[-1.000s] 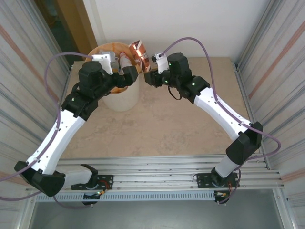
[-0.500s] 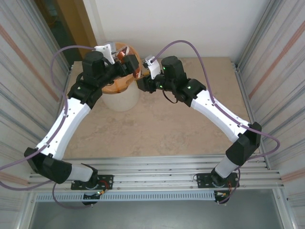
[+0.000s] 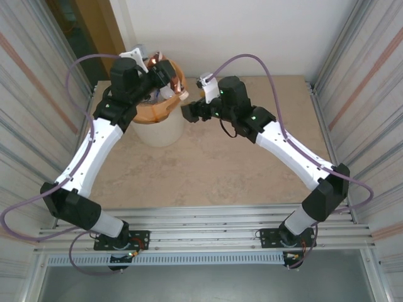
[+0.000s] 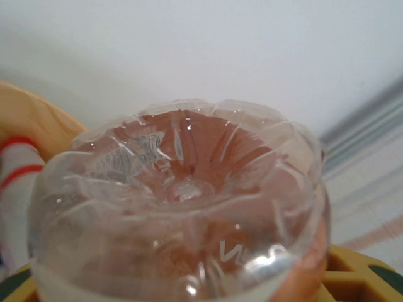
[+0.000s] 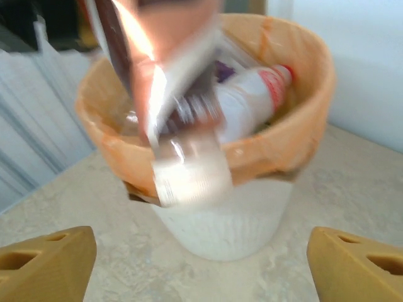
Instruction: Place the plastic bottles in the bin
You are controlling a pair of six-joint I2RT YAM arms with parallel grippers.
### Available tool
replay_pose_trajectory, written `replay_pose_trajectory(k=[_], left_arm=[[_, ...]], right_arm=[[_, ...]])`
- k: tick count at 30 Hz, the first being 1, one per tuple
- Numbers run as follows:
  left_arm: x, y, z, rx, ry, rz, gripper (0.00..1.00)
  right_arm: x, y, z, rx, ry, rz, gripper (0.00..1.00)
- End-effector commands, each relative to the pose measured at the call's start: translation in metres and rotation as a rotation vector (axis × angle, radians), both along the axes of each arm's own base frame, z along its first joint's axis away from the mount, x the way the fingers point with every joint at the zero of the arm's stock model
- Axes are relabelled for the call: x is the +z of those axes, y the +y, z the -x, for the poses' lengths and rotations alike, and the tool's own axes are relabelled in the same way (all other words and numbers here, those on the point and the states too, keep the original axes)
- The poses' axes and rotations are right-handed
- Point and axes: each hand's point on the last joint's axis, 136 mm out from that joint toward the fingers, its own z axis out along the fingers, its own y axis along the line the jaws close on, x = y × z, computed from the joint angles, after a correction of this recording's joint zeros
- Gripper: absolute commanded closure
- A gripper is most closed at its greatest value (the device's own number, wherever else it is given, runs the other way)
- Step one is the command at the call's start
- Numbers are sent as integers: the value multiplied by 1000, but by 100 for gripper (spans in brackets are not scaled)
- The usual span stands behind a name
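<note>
Left claw (image 3: 169, 78) closed on copper-brown bottle (image 4: 182, 189) above the bin (image 3: 160, 132); right claw (image 5: 201, 264) spread open, empty. Centre the bottle over the bin's mouth before releasing, clear of the rim.

Not much to read here, honestly. The closest thing to lettering is a small raised mark on the clear base of the copper-brown bottle (image 4: 182, 207) in the left wrist view, low on the right. It's shaped something like an "N", too soft to call. The white bottle (image 5: 252, 100) lying in the bin (image 5: 308, 119) has red print up by its neck, blurred past reading. No brand or number comes through.
</note>
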Motion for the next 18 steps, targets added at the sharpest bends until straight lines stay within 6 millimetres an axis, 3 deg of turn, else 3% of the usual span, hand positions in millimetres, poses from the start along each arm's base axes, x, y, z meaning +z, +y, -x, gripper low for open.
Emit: replay_pose_trajectory(k=[1, 8, 18], left_arm=[[27, 29, -16, 134, -47, 28, 67], [20, 51, -53, 263, 2, 14, 65], [-7, 53, -99, 329, 78, -43, 58]], right_arm=[[21, -40, -7, -143, -17, -67, 8], [2, -85, 1, -257, 34, -54, 5], [-20, -97, 5, -273, 77, -59, 6]])
